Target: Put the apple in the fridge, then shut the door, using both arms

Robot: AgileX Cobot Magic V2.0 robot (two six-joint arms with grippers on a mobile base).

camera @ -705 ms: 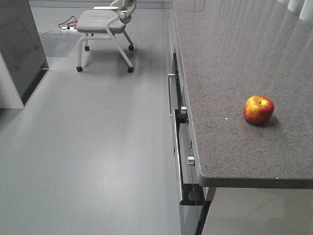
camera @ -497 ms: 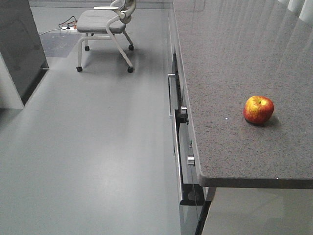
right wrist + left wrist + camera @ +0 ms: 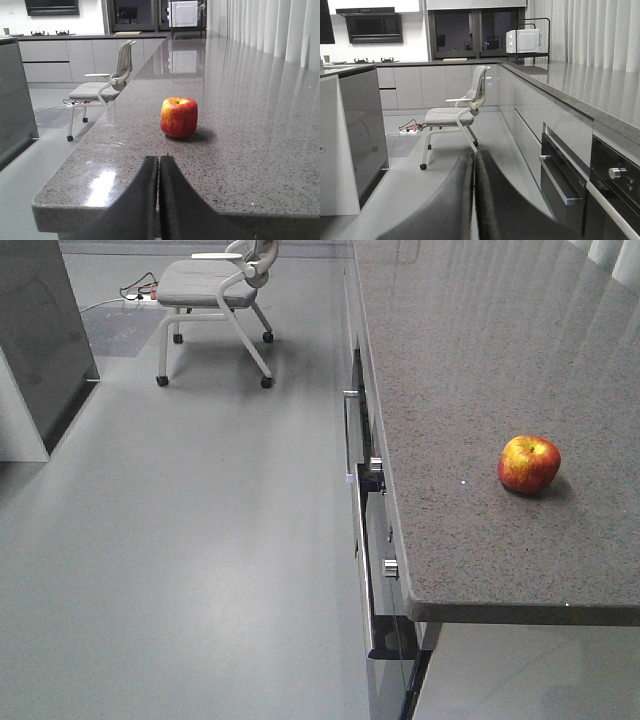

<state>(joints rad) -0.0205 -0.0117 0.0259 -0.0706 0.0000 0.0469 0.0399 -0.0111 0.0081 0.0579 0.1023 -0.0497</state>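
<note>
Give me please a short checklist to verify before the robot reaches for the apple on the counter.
1. Apple stands free on the countertop: ok.
2. Way from right gripper to apple is bare: ok.
3. Right gripper open for the grasp: not ok, its fingers are closed together.
4. Left gripper empty: ok, shut on nothing.
5. Fridge door open: cannot tell, no fridge is in view.

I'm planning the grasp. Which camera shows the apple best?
The right wrist view: the shiny red-and-yellow apple sits large and centred on the speckled grey countertop. The front-facing view shows it smaller, from above. The left wrist view misses it.
</note>
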